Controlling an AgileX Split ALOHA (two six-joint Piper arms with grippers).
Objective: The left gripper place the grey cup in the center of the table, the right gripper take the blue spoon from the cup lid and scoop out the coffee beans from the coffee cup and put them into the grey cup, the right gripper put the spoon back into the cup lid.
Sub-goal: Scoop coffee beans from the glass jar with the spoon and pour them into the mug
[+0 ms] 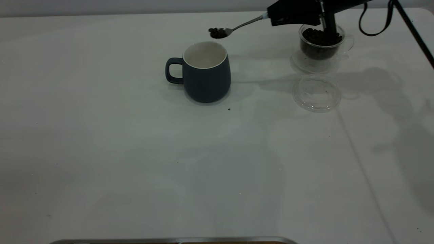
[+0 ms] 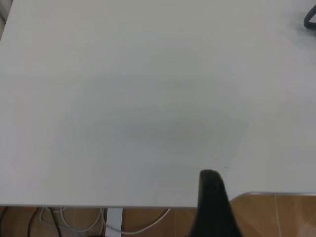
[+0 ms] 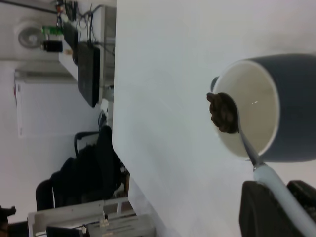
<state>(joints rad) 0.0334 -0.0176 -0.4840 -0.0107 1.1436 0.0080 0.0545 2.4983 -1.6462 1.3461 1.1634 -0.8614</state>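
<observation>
The right arm reaches in from the upper right corner of the exterior view, its forearm lying nearly level above the coffee cup (image 1: 321,44). The right end effector (image 1: 276,17) is clamped on the handle of the spoon (image 1: 237,27), which sticks out towards the middle of the surface (image 1: 135,162), sloping slightly down to the bowl. The bowl carries a heap of coffee beans (image 1: 217,33) and hangs in the air just above the far rim of the grey cup (image 1: 205,73), not touching it. In the right wrist view the loaded bowl (image 3: 223,113) sits over the rim of the cup's pale inside (image 3: 252,111), with the spoon's light handle running back between the dark fingers (image 3: 259,212).

The grey cup stands upright near the middle of the surface, its handle pointing to the left of the exterior view. The coffee cup, clear and filled with dark beans, stands well apart to the right. The clear cup lid (image 1: 317,93) lies flat just in front of it, with no spoon in it. A single dark speck (image 1: 229,109) lies on the surface near the grey cup's base.

The left end effector (image 2: 212,207) is out of the exterior view; its wrist view shows one dark finger over the bare edge of the surface, and its fingers are wide apart.
</observation>
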